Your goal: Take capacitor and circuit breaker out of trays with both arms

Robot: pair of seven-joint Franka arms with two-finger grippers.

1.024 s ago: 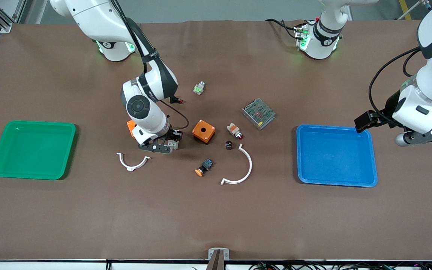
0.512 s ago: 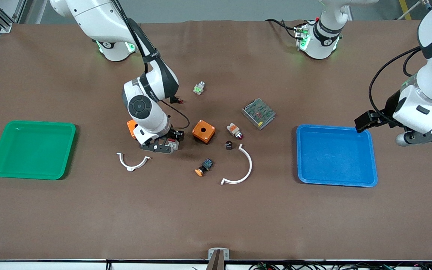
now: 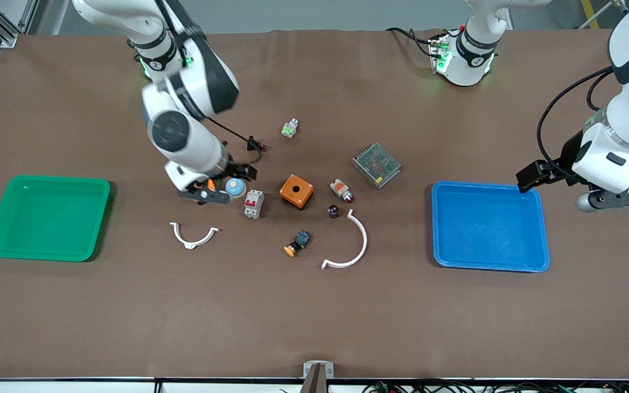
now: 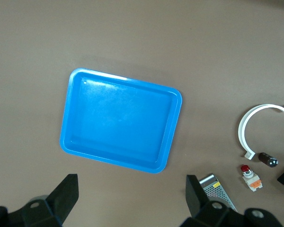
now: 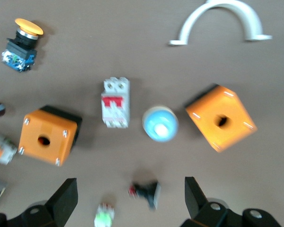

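Note:
The breaker [image 3: 254, 203], a grey-white block with red levers, lies free on the table and shows in the right wrist view [image 5: 116, 102]. My right gripper [image 3: 205, 195] hangs open and empty over an orange box beside the breaker; its fingers [image 5: 66, 197] stand wide apart. The capacitor [image 3: 333, 210], a tiny black cylinder with a pale top, stands near the white-and-orange indicator [image 3: 342, 190]; it also shows in the left wrist view [image 4: 269, 159]. My left gripper [image 3: 617, 200] waits open and empty over the table beside the blue tray [image 3: 489, 262].
Two orange boxes [image 5: 221, 124] [image 3: 296, 191] flank the breaker, with a light-blue round knob [image 3: 235, 187] between. Around them: orange-capped button [image 3: 297, 243], two white curved clips [image 3: 194, 236] [image 3: 347, 245], mesh power supply [image 3: 377, 165], black red-tipped part [image 3: 257, 144], green-white part [image 3: 290, 128], green tray [image 3: 47, 254].
My right gripper was down at the breaker; it has risen and drawn back toward its base, open, leaving the breaker on the table. The left arm has not moved.

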